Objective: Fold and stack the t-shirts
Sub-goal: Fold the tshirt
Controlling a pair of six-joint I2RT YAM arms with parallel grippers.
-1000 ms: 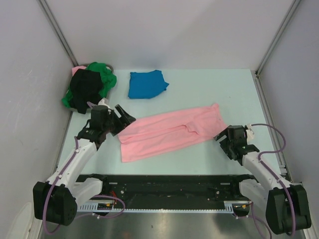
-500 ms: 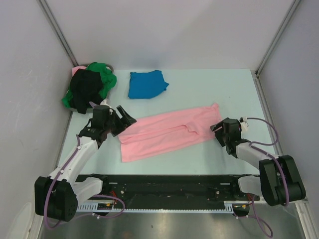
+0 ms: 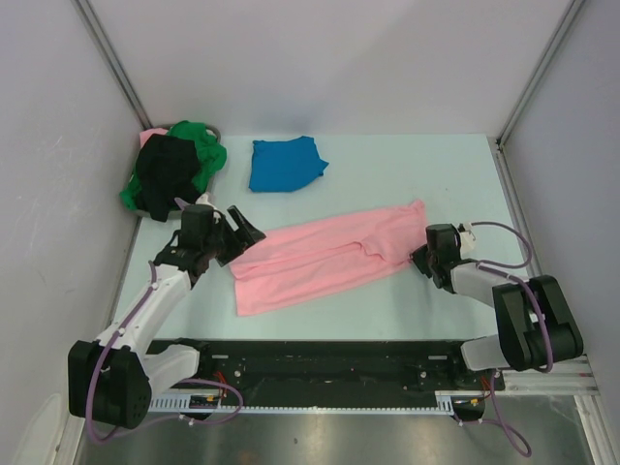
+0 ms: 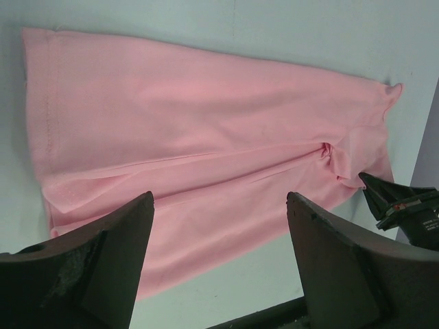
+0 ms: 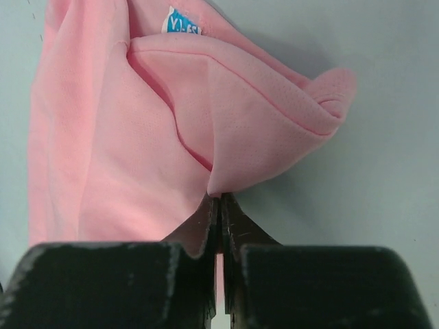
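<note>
The pale green table (image 3: 407,174) is a flat, smooth, matt surface. The pink t-shirt (image 3: 325,257), a soft knit cloth, lies flat on it as a long, narrow band between the two grippers, with shallow creases running along its length and a stitched hem at the end near the left jaws.

Beyond the left jaws, in the far corner, the green t-shirt (image 3: 205,145) and the black t-shirt (image 3: 165,170) form a crumpled, shapeless heap, the black one on top. The blue t-shirt (image 3: 286,163) lies far ahead of both jaws as a flat, roughly square folded pad, well apart from the pink cloth.

The left gripper (image 4: 219,205) hovers over the hem end of the pink t-shirt. Its dark, scuffed fingers are spread wide and hold nothing.

The right gripper (image 5: 220,202) is at the opposite end. Its jaws are pressed together and pinch a raised, rounded fold of the fine-meshed pink cloth. A small blue-and-white label (image 5: 182,20) shows ahead of these jaws.
</note>
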